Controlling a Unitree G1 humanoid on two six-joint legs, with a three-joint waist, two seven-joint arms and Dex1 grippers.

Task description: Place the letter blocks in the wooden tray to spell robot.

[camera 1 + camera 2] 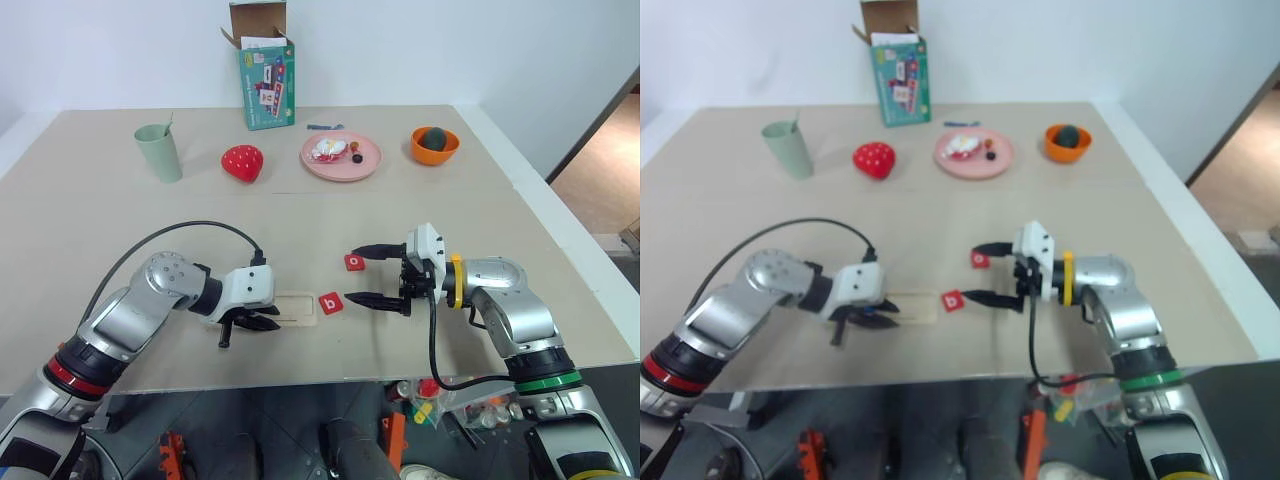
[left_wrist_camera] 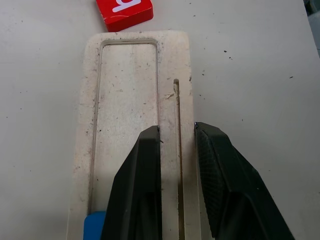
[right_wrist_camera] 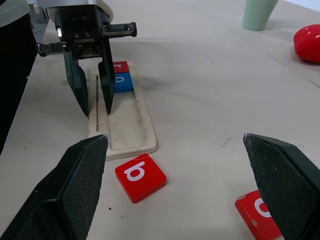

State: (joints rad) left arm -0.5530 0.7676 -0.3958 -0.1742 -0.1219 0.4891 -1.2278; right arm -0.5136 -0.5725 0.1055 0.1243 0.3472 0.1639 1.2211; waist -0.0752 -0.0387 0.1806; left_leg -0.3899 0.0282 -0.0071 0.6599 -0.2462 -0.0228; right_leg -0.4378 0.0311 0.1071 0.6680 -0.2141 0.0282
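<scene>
there, the left hand (image 3: 92, 107) gripped the tray (image 3: 127, 127) by its side rim. the tray held a red and a blue block (image 3: 123, 82); the right hand (image 1: 370, 273) gaped wide around the loose "b" (image 1: 331, 302) and "o" (image 1: 355, 262) on the desk (image 1: 300, 215).

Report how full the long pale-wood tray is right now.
Partly filled. The long pale-wood tray holds a red tile and a blue tile at one end; the rest of its groove is bare.
</scene>
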